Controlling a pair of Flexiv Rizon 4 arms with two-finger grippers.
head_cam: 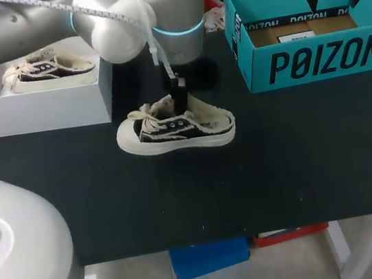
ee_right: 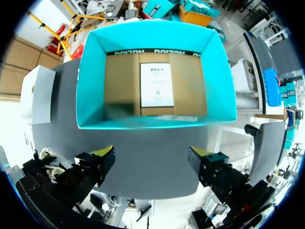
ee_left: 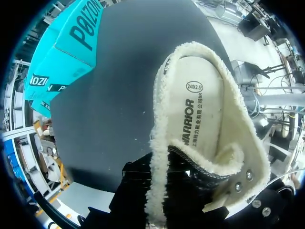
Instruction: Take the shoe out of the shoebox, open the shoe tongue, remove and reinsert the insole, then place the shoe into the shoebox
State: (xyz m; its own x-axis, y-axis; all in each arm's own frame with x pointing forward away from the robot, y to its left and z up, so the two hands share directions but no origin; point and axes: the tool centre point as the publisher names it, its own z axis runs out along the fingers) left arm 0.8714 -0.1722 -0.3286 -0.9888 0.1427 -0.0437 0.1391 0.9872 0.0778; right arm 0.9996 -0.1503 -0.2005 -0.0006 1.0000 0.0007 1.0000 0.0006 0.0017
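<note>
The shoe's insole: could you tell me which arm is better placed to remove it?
Probably left: the left end effector sits at the shoe; the right end effector hangs open over the shoebox.

Head view: high behind the robot, looking down on the desk (head_cam: 300, 165). Left wrist view: close over the shoe (ee_left: 200, 119), facing into its opening. Right wrist view: above the shoebox (ee_right: 219, 86), facing into it. All three share the shoebox.

Black table (head_cam: 299, 158) carries 1 shoe (head_cam: 174, 128), teal shoebox (head_cam: 320, 58), white box (head_cam: 36, 105).
</note>
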